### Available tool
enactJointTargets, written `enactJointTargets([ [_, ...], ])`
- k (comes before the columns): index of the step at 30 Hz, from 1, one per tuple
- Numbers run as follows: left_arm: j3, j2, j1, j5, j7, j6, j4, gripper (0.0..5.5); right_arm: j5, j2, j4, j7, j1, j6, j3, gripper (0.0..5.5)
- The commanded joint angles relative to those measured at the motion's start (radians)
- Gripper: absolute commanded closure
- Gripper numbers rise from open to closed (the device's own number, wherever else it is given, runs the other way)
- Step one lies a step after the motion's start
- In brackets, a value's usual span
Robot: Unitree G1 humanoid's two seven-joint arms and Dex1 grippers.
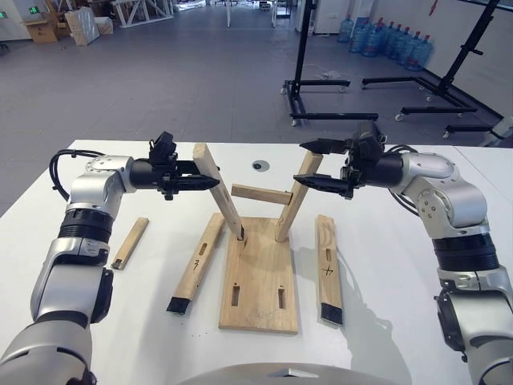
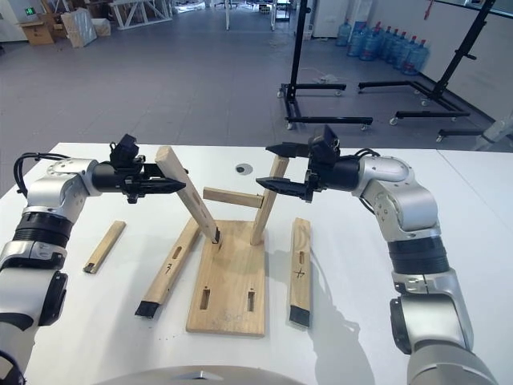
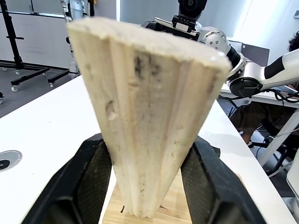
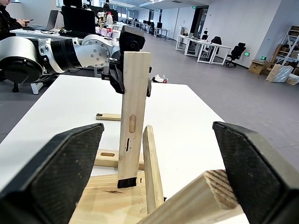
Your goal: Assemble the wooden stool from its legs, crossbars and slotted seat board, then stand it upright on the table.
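The seat board (image 1: 260,281) lies flat mid-tabletop (image 1: 401,273). The left leg (image 1: 220,196) and right leg (image 1: 292,208) stand tilted in its far slots. On my left gripper (image 1: 204,175) the jaws pinch the left leg's top. On my right gripper (image 1: 303,163) the jaws are spread around the right leg's top.

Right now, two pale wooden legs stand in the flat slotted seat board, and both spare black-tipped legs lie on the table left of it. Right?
No. Only one spare black-tipped leg lies left of the flat slotted seat board; the other spare leg lies to its right, as the left eye view shows. The rest holds.
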Motion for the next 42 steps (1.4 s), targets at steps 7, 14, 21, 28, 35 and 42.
enactJointTargets([
  [7, -0.100, -0.059, -0.043, 0.169, -0.022, -0.064, 0.303, 3.46, -0.020, 0.015, 0.006, 0.011, 0.080, 0.038, 0.046, 1.23],
  [14, -0.151, -0.102, -0.065, 0.211, -0.012, -0.126, 0.392, 3.46, -0.028, 0.023, 0.025, 0.009, 0.081, 0.035, 0.059, 1.23],
  [21, -0.157, -0.123, -0.084, 0.222, 0.020, -0.154, 0.488, 3.46, -0.033, 0.027, 0.027, 0.017, 0.087, 0.024, 0.075, 1.23],
  [28, -0.229, -0.158, -0.052, 0.285, 0.039, -0.192, 0.521, 3.45, -0.040, 0.024, 0.040, 0.020, 0.093, 0.013, 0.087, 1.23],
  [35, -0.255, -0.200, -0.046, 0.290, 0.067, -0.193, 0.551, 3.45, -0.063, 0.040, 0.057, 0.015, 0.092, -0.026, 0.110, 1.23],
  [42, -0.240, -0.183, -0.056, 0.270, 0.039, -0.186, 0.540, 3.45, -0.070, 0.072, -0.155, -0.141, 0.035, -0.057, 0.071, 1.23],
])
